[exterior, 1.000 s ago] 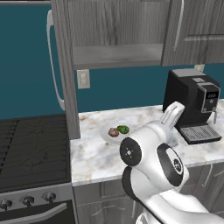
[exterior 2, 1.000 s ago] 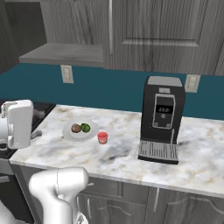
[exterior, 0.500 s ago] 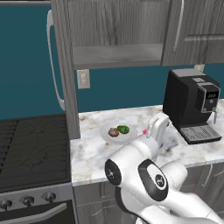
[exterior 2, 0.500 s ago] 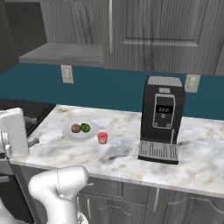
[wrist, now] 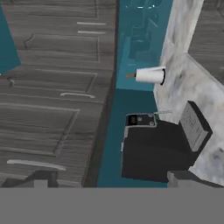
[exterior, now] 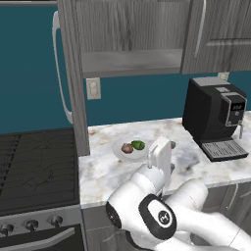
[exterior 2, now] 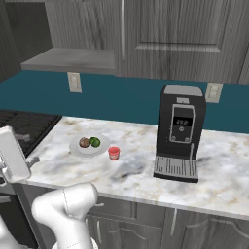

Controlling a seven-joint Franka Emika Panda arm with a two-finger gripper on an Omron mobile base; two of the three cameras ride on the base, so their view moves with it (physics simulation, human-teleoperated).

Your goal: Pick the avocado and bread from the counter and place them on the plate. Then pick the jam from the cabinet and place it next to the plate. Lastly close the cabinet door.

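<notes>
With avocado and bread on the plate at centre-left and the jam just beside it, the empty gripper, fingers well apart, hangs low, presumably because only the open cabinet door at upper left remains.

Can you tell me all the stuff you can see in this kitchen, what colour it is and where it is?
plate: 1, white, on the counter left of the jam
bread: 1, brown, on the plate
avocado: 1, green, on the plate beside the bread
jam: 1, red, on the counter right of the plate
coffee machine: 1, black, right end of the counter
cabinet door: 1, grey wood, standing open above the counter
stove: 1, black, left of the counter
outlets: 2, white, on the teal wall
gripper: 1, dark fingertips, spread open
</notes>
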